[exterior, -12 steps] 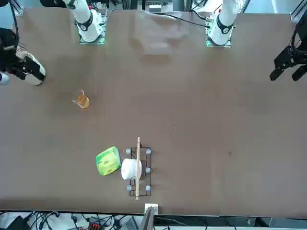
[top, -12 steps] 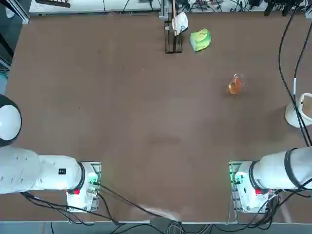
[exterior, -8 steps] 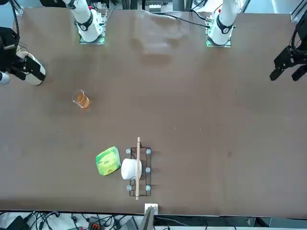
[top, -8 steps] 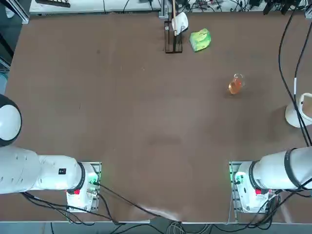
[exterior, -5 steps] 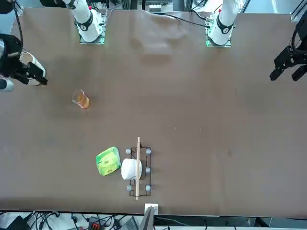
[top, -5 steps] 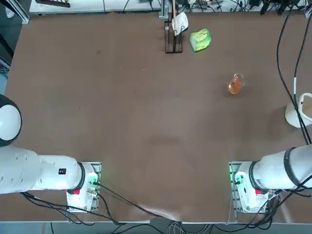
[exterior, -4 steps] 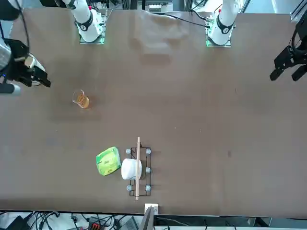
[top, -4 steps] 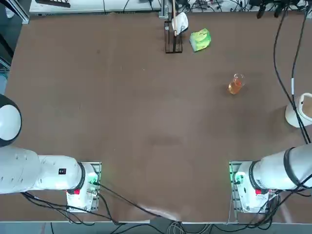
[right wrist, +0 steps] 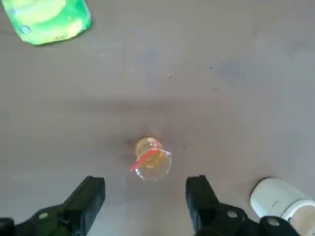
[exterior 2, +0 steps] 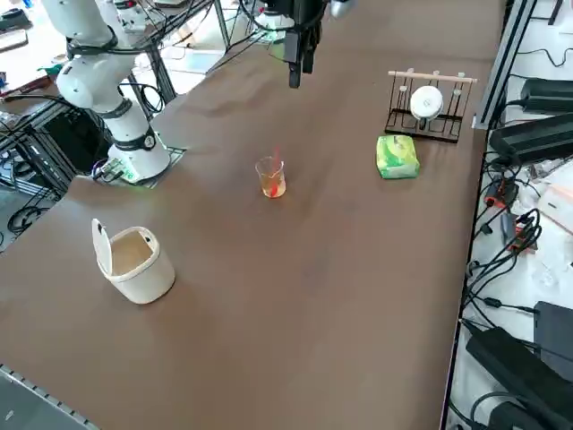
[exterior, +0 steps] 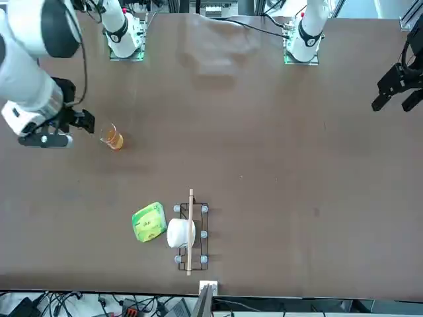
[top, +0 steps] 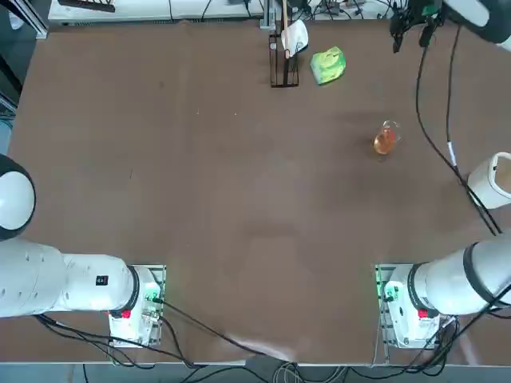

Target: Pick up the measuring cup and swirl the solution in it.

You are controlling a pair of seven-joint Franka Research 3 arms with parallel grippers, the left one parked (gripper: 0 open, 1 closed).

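The measuring cup (top: 386, 140) is a small clear glass vessel standing upright on the brown table, right of centre toward the far side. The orange solution (exterior 2: 274, 186) fills its belly. My right gripper (top: 409, 33) hangs open well above the table with nothing between its fingers. In the front view the gripper (exterior: 84, 122) sits just beside the cup (exterior: 113, 137). In the right side view it (exterior 2: 300, 70) is high over the table beyond the cup. In the wrist view the cup (right wrist: 151, 158) shows far below, just ahead of the gap between the two black fingertips (right wrist: 92, 191).
A small white bin with an open lid stands at the table's right edge. A yellow-green lumpy object (top: 328, 65) and a small wire rack holding a white roll (top: 283, 54) sit at the far edge. The arm's black cable (top: 435, 136) hangs over the right side.
My right arm has swung in from the table's right edge, near the white bin, to above the measuring cup's area. The gripper stayed open. The cup has not moved.
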